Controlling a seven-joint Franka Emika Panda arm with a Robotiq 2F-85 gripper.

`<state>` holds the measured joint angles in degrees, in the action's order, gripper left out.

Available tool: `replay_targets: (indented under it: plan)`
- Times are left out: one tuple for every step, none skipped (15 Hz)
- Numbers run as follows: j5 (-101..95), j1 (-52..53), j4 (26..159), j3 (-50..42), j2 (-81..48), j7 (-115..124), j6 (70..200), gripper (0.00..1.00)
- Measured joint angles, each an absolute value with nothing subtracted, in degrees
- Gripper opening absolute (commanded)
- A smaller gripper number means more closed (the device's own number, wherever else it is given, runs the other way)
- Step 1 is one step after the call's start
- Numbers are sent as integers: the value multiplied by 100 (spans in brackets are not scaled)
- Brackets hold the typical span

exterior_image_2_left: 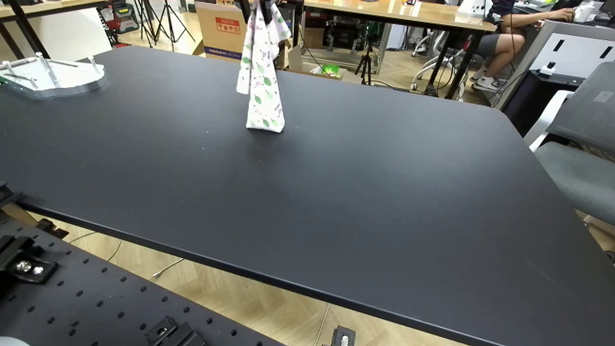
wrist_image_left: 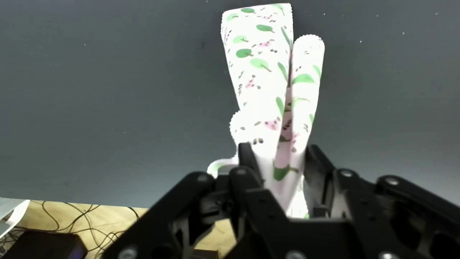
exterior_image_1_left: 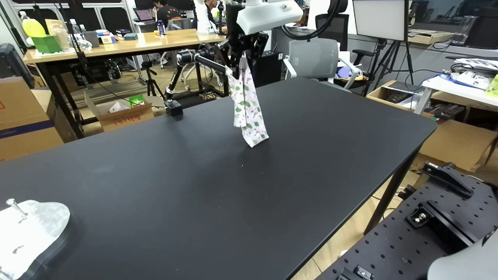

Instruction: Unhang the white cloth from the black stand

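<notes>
Hanging in the upper middle of both exterior views is one white cloth (exterior_image_1_left: 253, 112), printed with green leaves, its two ends uneven, the longer pointing down at the desk (exterior_image_1_left: 175, 217); whether that end touches the desk is hard to say. One hand (wrist_image_left: 279, 146) is at the cloth's upper part. In the wrist view its two fingers (wrist_image_left: 248, 162) stand partway apart, one on each side of the bunched folds, which fill the gap between them; whether they press on the cloth cannot be told. One black jointed stand (exterior_image_1_left: 184, 58) rises at the desk's far edge, left of top centre in an exterior view, its arm reaching right to just beside the cloth; contact between the two is unclear. One pale board (exterior_image_1_left: 42, 221) with at least three short pegs (exterior_image_1_left: 15, 207) lies at the lower left there. Two people (exterior_image_1_left: 167, 14) are at the top, and one grey chair (exterior_image_1_left: 313, 58) is behind the desk, right of top centre.
</notes>
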<state>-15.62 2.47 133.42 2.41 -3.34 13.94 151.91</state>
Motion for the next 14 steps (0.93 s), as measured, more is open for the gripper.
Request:
replay_targets:
  plan:
    - [-1557, 248, 13400, 243, -265, 1418, 15147, 81]
    - [-1556, 249, 13463, 246, -185, 1449, 15085, 37]
    - [-1556, 249, 13523, 249, -100, 1473, 15040, 41]
    - [-1560, 249, 13578, 250, -10, 1504, 14991, 40]
    - [-1569, 249, 13627, 250, 73, 1549, 14972, 34]
    - [-1569, 249, 13675, 251, 149, 1583, 14963, 25]
    - [-1570, 248, 13716, 252, 221, 1608, 14955, 18]
    - [-1570, 245, 13752, 252, 276, 1621, 14953, 10]
    - [-1570, 240, 13777, 252, 320, 1624, 14952, 4]
    - [-1569, 234, 13795, 252, 350, 1625, 14952, 0]
    - [-1569, 224, 13803, 252, 366, 1625, 14951, 0]
    - [-1565, 213, 13804, 252, 366, 1624, 14948, 0]
    - [-1562, 199, 13804, 252, 365, 1623, 14937, 26]
    - [-1546, 185, 13803, 252, 364, 1611, 14900, 26]
